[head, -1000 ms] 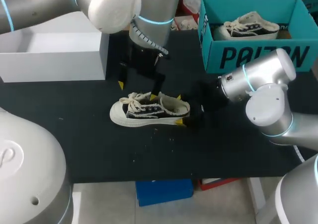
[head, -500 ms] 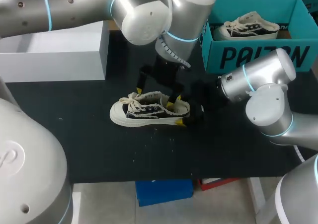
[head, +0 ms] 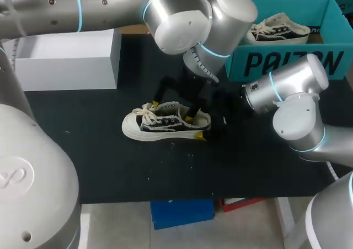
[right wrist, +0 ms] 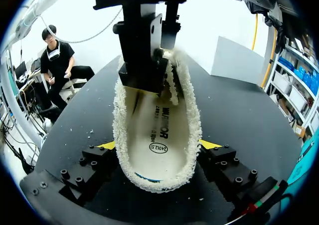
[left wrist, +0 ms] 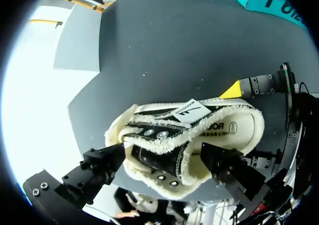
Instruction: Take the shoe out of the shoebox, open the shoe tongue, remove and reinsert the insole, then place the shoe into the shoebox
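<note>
The shoe point(head: 165, 122) is out of the shoebox point(head: 287, 61) and is set mid-table, heel clamped by the right gripper point(right wrist: 158, 147). The left gripper point(left wrist: 162, 167) is spread wide over the tongue. The insole point(right wrist: 157, 130) is not yet lifted out, and reboxing is left.

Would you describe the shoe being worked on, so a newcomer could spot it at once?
Find the black table; near its middle, in front of the teal shoebox, lies a black-and-cream shoe. Unlike its twin inside the box, it sits on the tabletop.
</note>
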`<state>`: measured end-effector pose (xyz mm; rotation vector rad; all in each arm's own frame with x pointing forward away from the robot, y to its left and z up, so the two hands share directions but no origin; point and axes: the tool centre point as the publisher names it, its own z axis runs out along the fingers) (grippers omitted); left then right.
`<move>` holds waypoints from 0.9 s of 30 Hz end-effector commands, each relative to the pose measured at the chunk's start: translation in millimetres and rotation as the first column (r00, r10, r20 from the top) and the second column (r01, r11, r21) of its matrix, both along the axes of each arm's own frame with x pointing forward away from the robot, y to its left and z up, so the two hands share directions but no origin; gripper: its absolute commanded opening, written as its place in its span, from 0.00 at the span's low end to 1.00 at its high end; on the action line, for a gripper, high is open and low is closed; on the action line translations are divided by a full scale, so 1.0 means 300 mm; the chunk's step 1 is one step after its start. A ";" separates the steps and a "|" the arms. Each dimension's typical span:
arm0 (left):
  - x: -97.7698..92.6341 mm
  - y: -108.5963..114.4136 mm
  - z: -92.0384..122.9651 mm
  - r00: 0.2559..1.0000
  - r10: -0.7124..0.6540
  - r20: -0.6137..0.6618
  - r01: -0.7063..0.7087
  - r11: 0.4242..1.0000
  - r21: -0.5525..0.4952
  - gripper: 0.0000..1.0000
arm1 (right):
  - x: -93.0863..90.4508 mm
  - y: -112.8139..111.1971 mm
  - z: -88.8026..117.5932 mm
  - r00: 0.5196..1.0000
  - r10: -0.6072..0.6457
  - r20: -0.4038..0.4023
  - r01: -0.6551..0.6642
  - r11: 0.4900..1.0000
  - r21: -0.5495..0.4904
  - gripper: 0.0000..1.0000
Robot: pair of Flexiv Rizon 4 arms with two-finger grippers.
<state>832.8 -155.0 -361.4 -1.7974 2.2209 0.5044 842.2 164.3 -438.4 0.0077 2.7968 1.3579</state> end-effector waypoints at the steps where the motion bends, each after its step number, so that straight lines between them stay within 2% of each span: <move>1: -0.005 0.000 -0.008 1.000 0.013 0.010 -0.013 1.000 0.013 1.00 | 0.002 0.006 -0.007 1.000 -0.002 0.000 0.002 1.000 -0.002 0.00; 3: -0.007 0.003 -0.011 0.999 0.036 0.009 -0.036 0.999 0.018 1.00 | 0.002 0.006 -0.007 1.000 -0.002 0.000 0.002 1.000 -0.002 0.00; 6: -0.012 0.007 -0.011 0.999 0.045 0.015 -0.045 0.999 0.024 0.73 | 0.002 0.006 -0.007 1.000 -0.002 0.000 0.002 1.000 -0.002 0.00; 7: -0.013 0.007 -0.011 0.999 0.047 0.015 -0.048 0.999 0.025 0.69 | 0.002 0.006 -0.007 1.000 -0.002 0.000 0.002 1.000 -0.002 0.00; 9: -0.012 0.007 -0.013 0.998 0.058 0.016 -0.059 0.998 0.029 0.49 | 0.002 0.006 -0.007 1.000 -0.002 0.000 0.002 1.000 -0.002 0.00; 17: -0.016 -0.007 -0.021 0.997 0.074 0.015 -0.074 0.997 0.033 0.27 | 0.002 0.006 -0.007 1.000 -0.002 0.000 0.002 1.000 -0.002 0.00; 18: -0.018 -0.011 -0.020 0.997 0.073 0.014 -0.073 0.997 0.032 0.22 | 0.002 0.006 -0.007 1.000 -0.002 0.000 0.002 1.000 -0.002 0.00; 21: -0.024 -0.020 -0.016 0.998 0.070 0.012 -0.070 0.997 0.030 0.00 | 0.002 0.006 -0.007 1.000 -0.002 0.000 0.002 1.000 -0.002 0.00; 27: -0.025 -0.031 0.001 0.998 0.061 0.010 -0.062 0.998 0.022 0.00 | 0.002 0.006 -0.007 1.000 -0.002 0.000 0.002 1.000 -0.002 0.00</move>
